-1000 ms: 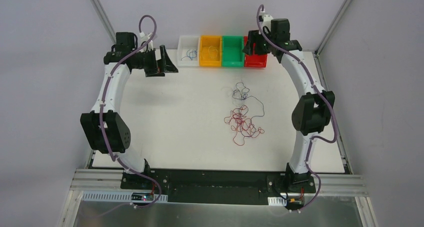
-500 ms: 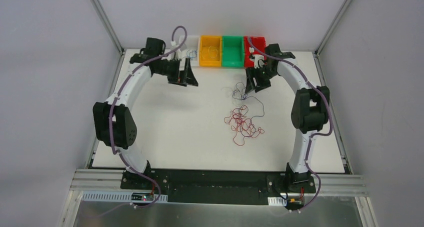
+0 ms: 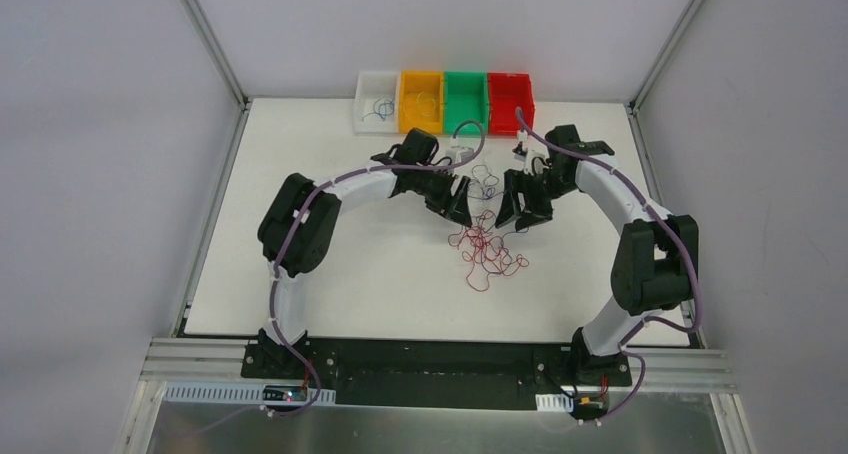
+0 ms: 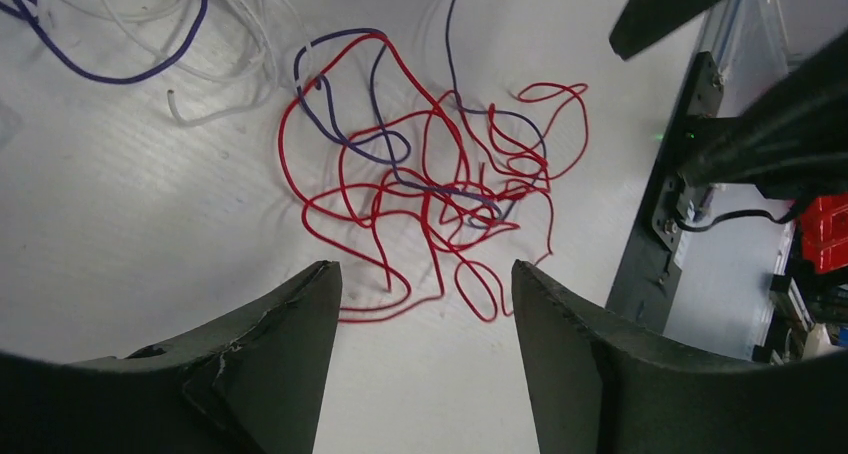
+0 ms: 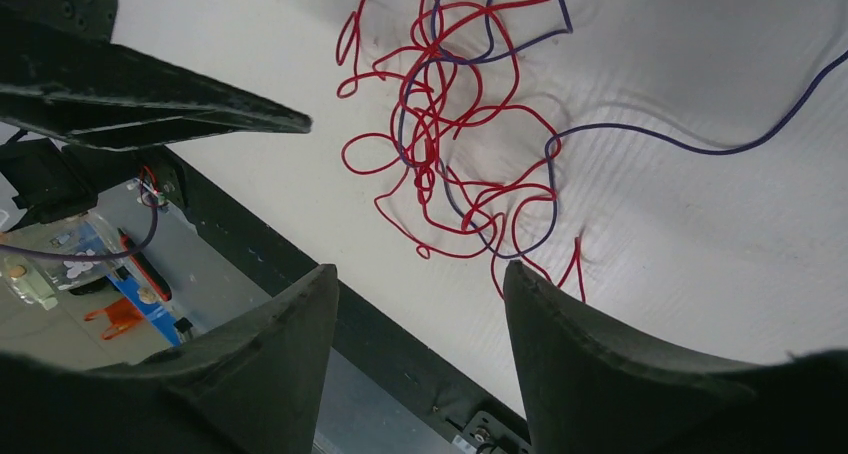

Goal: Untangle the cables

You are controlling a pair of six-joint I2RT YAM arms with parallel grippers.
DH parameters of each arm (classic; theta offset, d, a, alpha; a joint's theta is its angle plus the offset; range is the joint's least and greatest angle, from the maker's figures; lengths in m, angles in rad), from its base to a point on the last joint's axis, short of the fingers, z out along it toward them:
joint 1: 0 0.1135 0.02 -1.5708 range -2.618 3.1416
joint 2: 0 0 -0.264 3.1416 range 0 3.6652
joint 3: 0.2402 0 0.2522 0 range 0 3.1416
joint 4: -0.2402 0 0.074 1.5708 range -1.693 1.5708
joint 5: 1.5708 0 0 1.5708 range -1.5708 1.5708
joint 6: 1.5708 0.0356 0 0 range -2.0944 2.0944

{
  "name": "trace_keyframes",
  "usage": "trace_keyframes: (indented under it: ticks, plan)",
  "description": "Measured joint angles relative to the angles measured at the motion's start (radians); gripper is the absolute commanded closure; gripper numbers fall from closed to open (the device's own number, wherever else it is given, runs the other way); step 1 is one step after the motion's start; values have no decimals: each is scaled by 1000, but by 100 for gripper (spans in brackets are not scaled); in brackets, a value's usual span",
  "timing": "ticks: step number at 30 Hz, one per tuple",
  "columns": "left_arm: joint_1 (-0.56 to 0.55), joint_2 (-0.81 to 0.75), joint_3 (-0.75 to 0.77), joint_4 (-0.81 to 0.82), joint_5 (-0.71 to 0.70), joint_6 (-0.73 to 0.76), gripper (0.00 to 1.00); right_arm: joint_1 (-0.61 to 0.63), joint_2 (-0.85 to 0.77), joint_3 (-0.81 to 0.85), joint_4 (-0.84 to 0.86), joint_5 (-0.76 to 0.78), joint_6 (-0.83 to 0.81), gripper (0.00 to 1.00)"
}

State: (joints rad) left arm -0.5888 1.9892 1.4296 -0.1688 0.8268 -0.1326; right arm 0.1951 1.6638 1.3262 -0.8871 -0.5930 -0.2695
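A tangle of thin red cables (image 3: 485, 249) with a blue one woven through lies mid-table. It also shows in the left wrist view (image 4: 430, 184) and the right wrist view (image 5: 450, 124). Loose blue and white cables (image 3: 484, 184) lie just behind it, also at the top left of the left wrist view (image 4: 150, 34). My left gripper (image 3: 462, 206) is open and empty above the tangle's far left edge. My right gripper (image 3: 517, 214) is open and empty above its far right edge. The two grippers face each other.
Four bins stand in a row at the table's far edge: white (image 3: 377, 102) with a blue wire in it, yellow (image 3: 420, 102), green (image 3: 464, 102) and red (image 3: 510, 102). The black base rail (image 3: 440, 359) runs along the near edge.
Both arms have swung from the bins at the back toward the middle of the table and now hover on either side of the tangle. The cables have not moved.
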Motion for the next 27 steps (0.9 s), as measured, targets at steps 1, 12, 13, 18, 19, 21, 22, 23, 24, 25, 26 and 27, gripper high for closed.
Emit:
trace_keyframes:
  ticks: [1,12,13,18,19,21,22,23,24,25,26,27]
  plan:
    - [-9,29,6,27,-4,-13,36,0,0,-21,10,0,12,36]
    - [-52,117,11,109,-27,-49,87,24,11,-186,158,4,113,37]
    - [-52,117,11,111,-26,-50,95,34,14,-195,172,6,121,37]
    - [-51,95,1,106,-26,-50,100,89,34,-211,237,36,159,44]
    - [-49,76,-8,100,-26,-50,100,100,45,-211,251,47,166,49]
    - [-38,21,-31,80,-24,-60,100,121,69,-211,275,76,176,62]
    - [-31,-15,-39,71,-22,-67,100,129,84,-211,282,92,180,68]
    - [-21,-45,-43,63,-19,-72,100,134,96,-211,286,108,181,75]
    - [-5,-84,-44,53,-16,-84,100,140,109,-211,290,125,186,79]
    - [16,-124,-44,50,-12,-93,100,144,120,-211,294,143,190,85]
    - [37,-160,-43,49,-6,-100,100,145,130,-211,297,157,192,90]
    - [69,-206,-38,39,3,-111,100,146,137,-211,300,171,196,97]
